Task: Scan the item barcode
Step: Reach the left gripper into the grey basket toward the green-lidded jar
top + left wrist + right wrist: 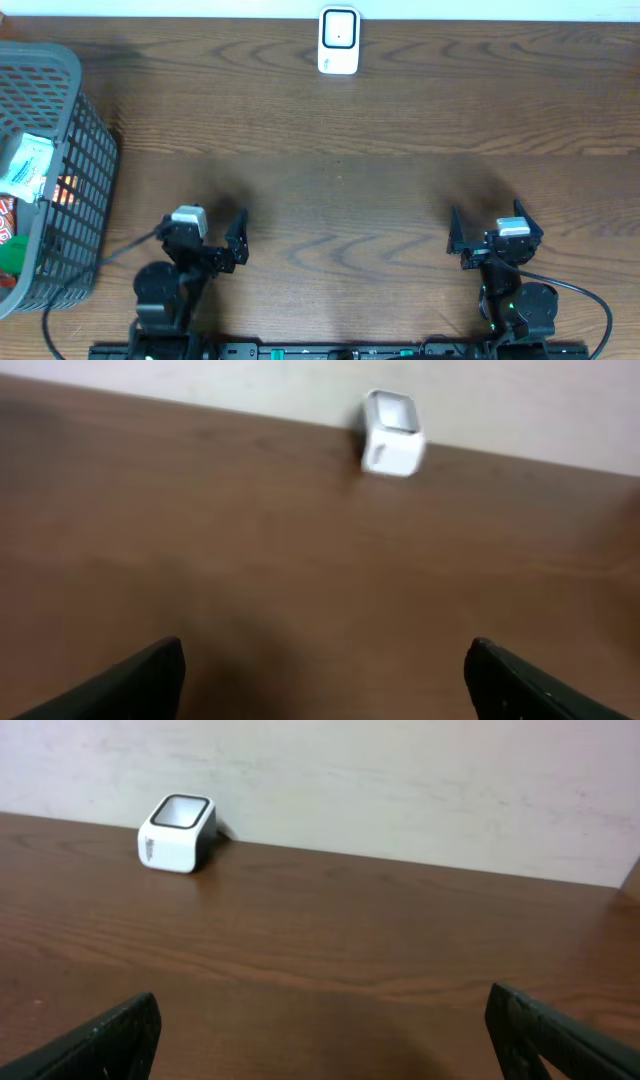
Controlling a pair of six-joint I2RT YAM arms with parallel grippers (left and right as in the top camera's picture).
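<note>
Stretching to pale wall: brown wood table w/ scanner at edge.

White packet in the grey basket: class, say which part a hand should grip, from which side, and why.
Probably best: grip the packet across its exposed edge, from above, with the nearer left hand. It lies on top of the other goods, and the basket walls block a sideways approach.

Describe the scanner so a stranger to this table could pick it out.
On the brown wooden table, look along the far edge by the pale wall. Near its middle stands the scanner, a small white box with a dark-rimmed window. Nothing stands beside it; the grey basket sits at the left end.
</note>
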